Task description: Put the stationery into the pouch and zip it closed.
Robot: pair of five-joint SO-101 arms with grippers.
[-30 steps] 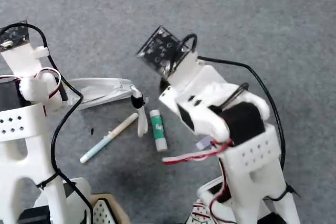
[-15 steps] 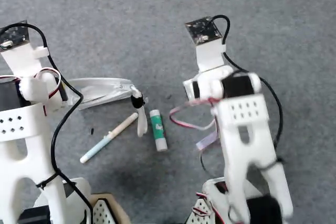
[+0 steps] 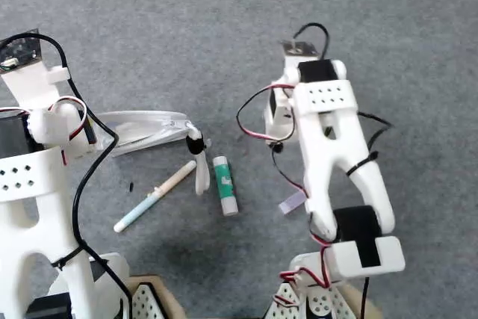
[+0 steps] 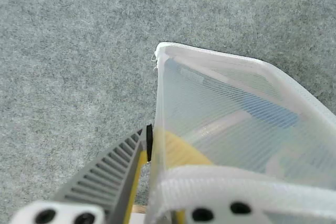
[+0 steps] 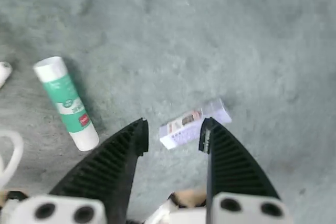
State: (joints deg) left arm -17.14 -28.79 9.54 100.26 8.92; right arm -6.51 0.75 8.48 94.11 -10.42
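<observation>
The right gripper [image 5: 173, 129] is hanging open over the table [image 3: 418, 50], its two dark fingers [image 5: 113, 156] spread wide and holding nothing. The eraser [image 5: 194, 123] is lying flat on the grey felt in the gap between the fingertips (nearer one finger than the other), and neither finger seems to be touching it. In the high view the eraser [image 3: 293, 202] is peeking out just beside the right arm [image 3: 328, 147]. The glue stick [image 5: 65, 103] is lying outside the fingers, near the eraser but apart from it. From above, the glue stick [image 3: 225, 184] is lying between the eraser and the pen [image 3: 154, 196], with the pouch's white strap [image 3: 200, 177] between pen and glue stick.

The left gripper [image 4: 155, 153] is clamping one end of the pouch [image 4: 236, 124], its grey ribbed finger [image 4: 118, 169] pressing against the mesh side. The pouch [image 3: 146, 128] is lying on the table, stretching from the left arm toward the strap, well apart from the right gripper. Blue and pale shapes are showing through the mesh, too blurred to name.
</observation>
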